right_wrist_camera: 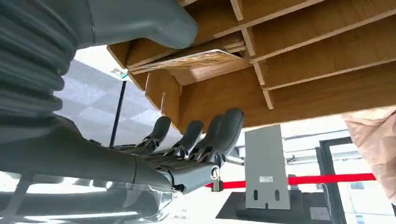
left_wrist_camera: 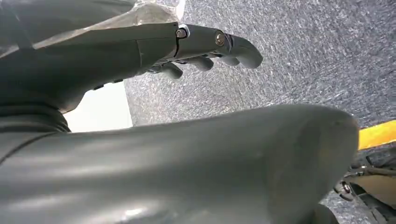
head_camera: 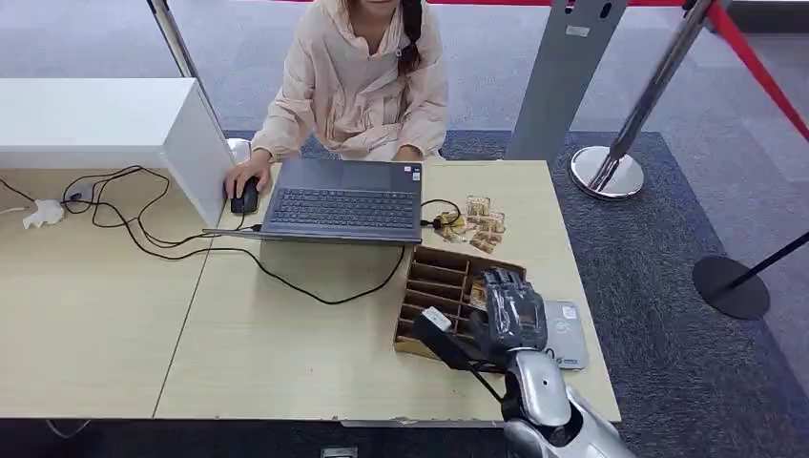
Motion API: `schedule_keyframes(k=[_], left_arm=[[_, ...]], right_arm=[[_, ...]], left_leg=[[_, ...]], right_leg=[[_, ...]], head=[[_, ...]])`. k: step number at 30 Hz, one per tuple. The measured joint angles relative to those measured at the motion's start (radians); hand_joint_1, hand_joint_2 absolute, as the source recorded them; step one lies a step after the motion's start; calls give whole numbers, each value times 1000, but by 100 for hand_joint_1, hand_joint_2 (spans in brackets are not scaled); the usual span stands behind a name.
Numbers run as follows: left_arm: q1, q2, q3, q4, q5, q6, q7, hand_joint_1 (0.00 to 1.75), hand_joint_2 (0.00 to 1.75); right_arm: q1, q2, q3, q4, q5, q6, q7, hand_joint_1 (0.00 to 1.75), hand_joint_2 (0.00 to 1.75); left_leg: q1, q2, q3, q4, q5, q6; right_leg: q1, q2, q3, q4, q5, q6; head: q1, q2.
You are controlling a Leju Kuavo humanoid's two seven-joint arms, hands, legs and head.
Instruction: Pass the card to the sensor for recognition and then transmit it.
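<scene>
Wooden slots hold the cards in a rack (head_camera: 441,286) near the right end of the pale tabletop (head_camera: 286,343), where the robot's right hand (head_camera: 513,307) hovers over the rack's near right corner. Seen from the wrist, the fingers (right_wrist_camera: 205,135) are stretched out and apart beside the rack's partitions with nothing between them, while the thick thumb (right_wrist_camera: 140,21) lies close over a card (right_wrist_camera: 191,59) leaning tilted in one slot. Whether the thumb touches that card cannot be told; the hand appears released rather than grasping, probably poised to draw the card out.

Just beside the rack, on its right, lies the flat grey sensor (head_camera: 565,334), placed within short reach so a lifted card can be swept across it. A loose cluster of small wooden tags (head_camera: 474,223) lies on the tabletop beyond the rack, to the right of an open laptop (head_camera: 343,200). A person in a pale pink top (head_camera: 358,81) sits across the tabletop, one hand on a mouse (head_camera: 245,197), seemingly positioned to receive the card once it is read.

Hanging low beside the robot's body above grey carpet, the left hand (left_wrist_camera: 205,46) holds nothing, fingers slightly curled and apart, taking no evident part in the pick. Black cables (head_camera: 143,224) trail across the tabletop's left half toward a white box (head_camera: 105,119).
</scene>
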Motion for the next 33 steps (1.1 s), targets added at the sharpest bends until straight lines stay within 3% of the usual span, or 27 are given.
schedule_keyframes(k=[5, 15, 21, 30, 33], left_arm=[[0, 1, 0, 0, -2, 1, -3, 0, 0], [0, 3, 0, 0, -6, 8, -3, 0, 0], [0, 5, 0, 0, -7, 8, -3, 0, 0], [0, 5, 0, 0, -7, 8, -4, 0, 0], [0, 5, 0, 0, -7, 8, -4, 0, 0]], right_arm=[[0, -1, -4, 11, -12, -6, 0, 68, 175], [-1, -1, -4, 29, -27, -21, 0, 110, 175], [-2, -1, -3, 39, -31, -24, 0, 120, 175], [-6, 0, 0, 47, -32, -26, 0, 112, 175], [-5, 0, 2, 48, -32, -28, 0, 117, 175]], left_leg=[[0, 0, 0, 0, 0, 0], [0, 0, 0, 0, 0, 0], [0, 0, 0, 0, 0, 0], [0, 0, 0, 0, 0, 0], [0, 0, 0, 0, 0, 0]], right_leg=[[0, 0, 0, 0, 0, 0], [0, 0, 0, 0, 0, 0], [0, 0, 0, 0, 0, 0], [0, 0, 0, 0, 0, 0], [0, 0, 0, 0, 0, 0]], head=[[0, 0], [0, 0], [0, 0], [0, 0], [0, 0]])
